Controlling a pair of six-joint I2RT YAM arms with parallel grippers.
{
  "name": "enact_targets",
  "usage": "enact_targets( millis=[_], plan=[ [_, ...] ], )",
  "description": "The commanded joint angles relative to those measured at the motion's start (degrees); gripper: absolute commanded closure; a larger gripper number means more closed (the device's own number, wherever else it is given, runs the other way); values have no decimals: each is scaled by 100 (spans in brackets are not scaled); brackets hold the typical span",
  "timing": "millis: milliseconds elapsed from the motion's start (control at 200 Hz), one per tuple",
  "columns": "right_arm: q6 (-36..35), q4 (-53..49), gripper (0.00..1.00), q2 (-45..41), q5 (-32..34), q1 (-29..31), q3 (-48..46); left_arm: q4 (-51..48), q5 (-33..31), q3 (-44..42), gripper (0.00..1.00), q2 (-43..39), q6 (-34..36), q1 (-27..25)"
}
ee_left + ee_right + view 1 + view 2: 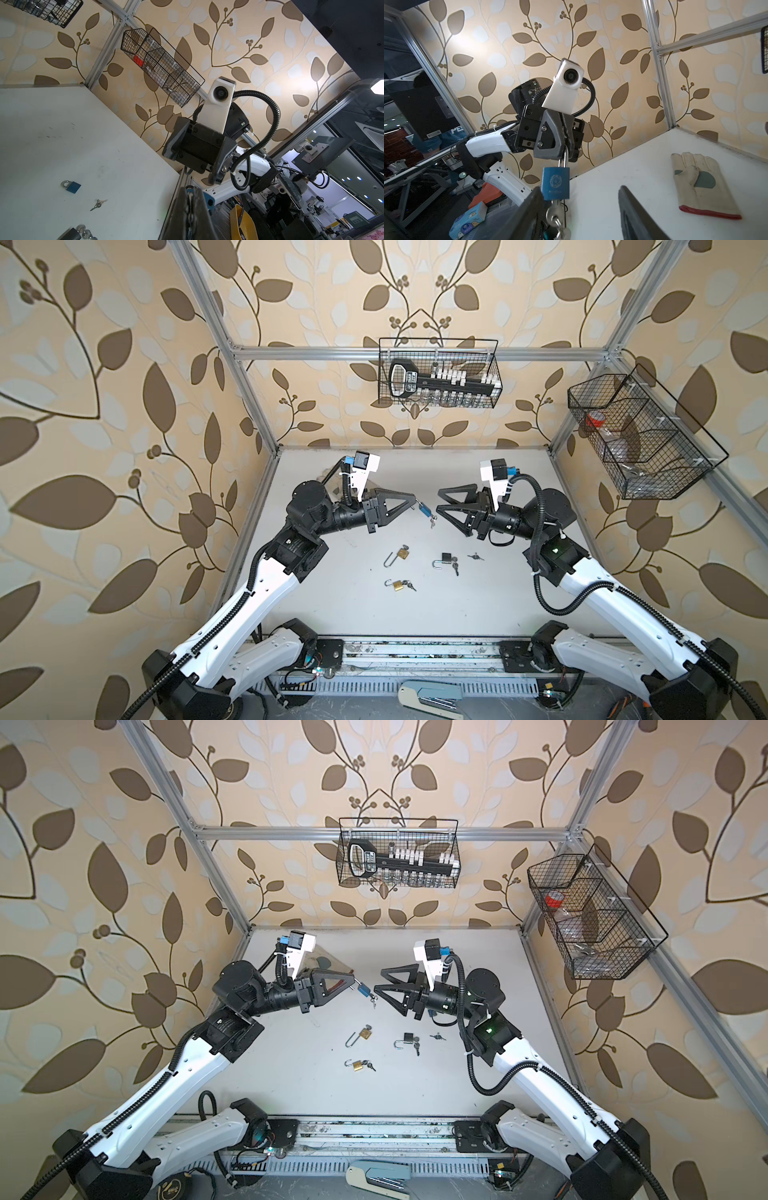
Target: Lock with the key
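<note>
Table (353,614): We see a white work surface between the two arms.
Left gripper (415,499): Jaws are fully closed on the shackle of the blue padlock (424,510). The gripper is raised above the table centre, with its tips pointing right.
Right gripper (439,502): Jaws stand well apart and grip nothing. The tips point left, facing the left gripper, just right of the padlock.
Glove (695,182): Lies flat at the far left of the table, beyond the left gripper.
Blue padlock, place: Hangs clear of the table between the two grippers.
Blue padlock, long axis: In both top views it slants from the left gripper's tips toward the right and near. The shackle end is in the jaws and the body's base points down toward the table. We cannot tell whether the shackle is seated.
Key bunch (556,216): Hangs from the base of the body in line with its long axis, between the right gripper's fingers and close to one of them. We cannot tell whether they touch.
Other padlocks: A long-shackle brass lock (398,558), a black lock (444,561) and a small brass lock (396,585) lie near centre, shackles open.
Loose keys (475,556): Lie right of the black lock.
Second blue padlock (71,187): Lies flat near the loose keys, seen in the left wrist view only.
</note>
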Motion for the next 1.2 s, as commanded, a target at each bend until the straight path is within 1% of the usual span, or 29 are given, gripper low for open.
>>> enact_targets(
  millis=[0, 140, 320, 395, 535, 660, 735, 875, 1105, 1195],
  plan=[
    [-20, -68, 41, 155, -146, 165, 337, 494, 141, 20, 100, -132, -62, -68],
    [-139, -262, 42, 302, -179, 307, 390, 507, 193, 46, 100, -106, -63, -72],
    [-263, -489, 44, 351, -145, 331, 467, 492, 182, 42, 100, -113, -50, -81],
    [-338, -432, 45, 291, -135, 330, 441, 450, 132, 37, 100, -132, -26, -85],
    [-479, -29, 44, 44, 21, 369, 199, 424, 12, 12, 100, -176, -61, -84],
    [-692, -60, 45, 28, 104, 489, 207, 445, -7, -16, 100, -179, -97, -85],
    [-727, -110, 49, 116, 59, 529, 280, 463, 14, -19, 100, -167, -111, -85],
    [-745, -162, 59, 235, -4, 582, 366, 465, 19, -20, 100, -183, -112, -79],
    [-750, -186, 68, 305, 4, 629, 436, 457, 35, -16, 100, -211, -124, -85],
    [-739, -199, 74, 348, 8, 642, 476, 455, 27, -33, 100, -224, -118, -85]
  ],
)
